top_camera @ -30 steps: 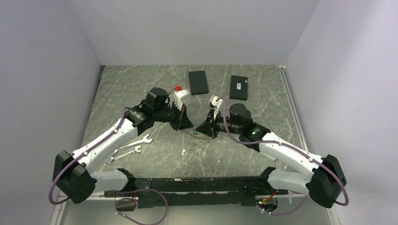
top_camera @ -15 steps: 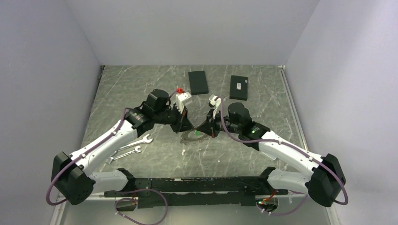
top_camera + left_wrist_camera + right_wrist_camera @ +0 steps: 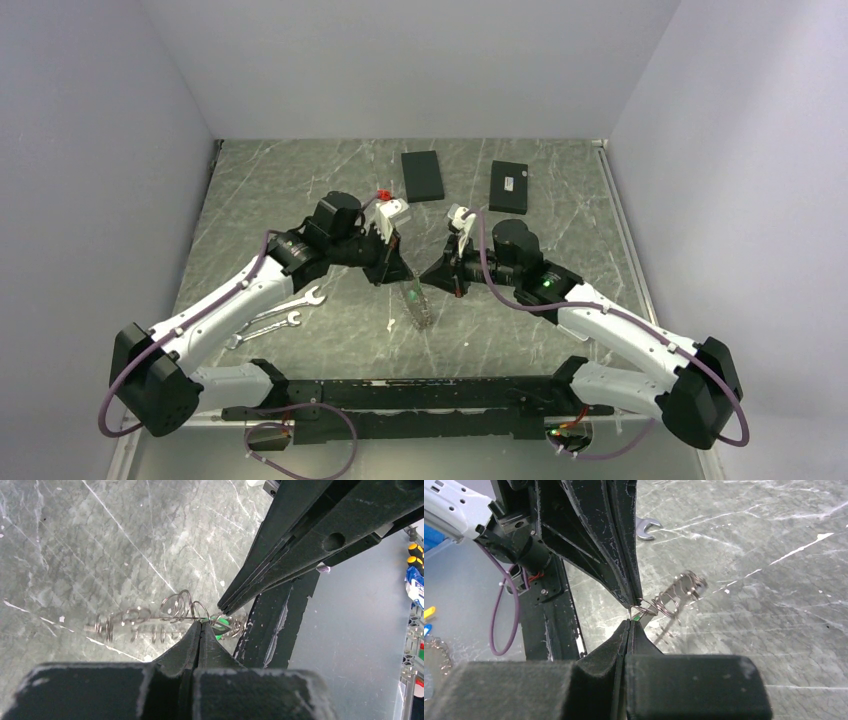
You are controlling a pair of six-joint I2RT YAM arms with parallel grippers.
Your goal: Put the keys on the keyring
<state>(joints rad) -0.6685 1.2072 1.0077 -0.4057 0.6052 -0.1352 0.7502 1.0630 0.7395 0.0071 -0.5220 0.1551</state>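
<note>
The keyring (image 3: pixel 420 306), a coil of thin grey wire loops, hangs blurred just above the marble table (image 3: pixel 300 200), between the two arms. My left gripper (image 3: pixel 407 279) and right gripper (image 3: pixel 426 275) meet tip to tip over it, both shut and pinching its upper end. In the left wrist view the coil (image 3: pixel 175 606) stretches left from my left gripper (image 3: pixel 201 623), with the right gripper (image 3: pixel 220 610) right beside it. A small green piece (image 3: pixel 224 625) sits at the pinch; whether it is one of the keys I cannot tell. The right wrist view shows the coil (image 3: pixel 670 600) beyond my right gripper (image 3: pixel 629 621).
Two flat black boxes (image 3: pixel 422 175) (image 3: pixel 509 186) lie at the back of the table. Two small wrenches (image 3: pixel 275 316) rest near the left arm. A small red object (image 3: pixel 379 189) sits behind the left wrist. A black rail (image 3: pixel 400 395) runs along the near edge.
Half a second ago the keyring already hung in the air under the tips. Now it has swung and dangles, stretched downward, from the two shut grippers.
</note>
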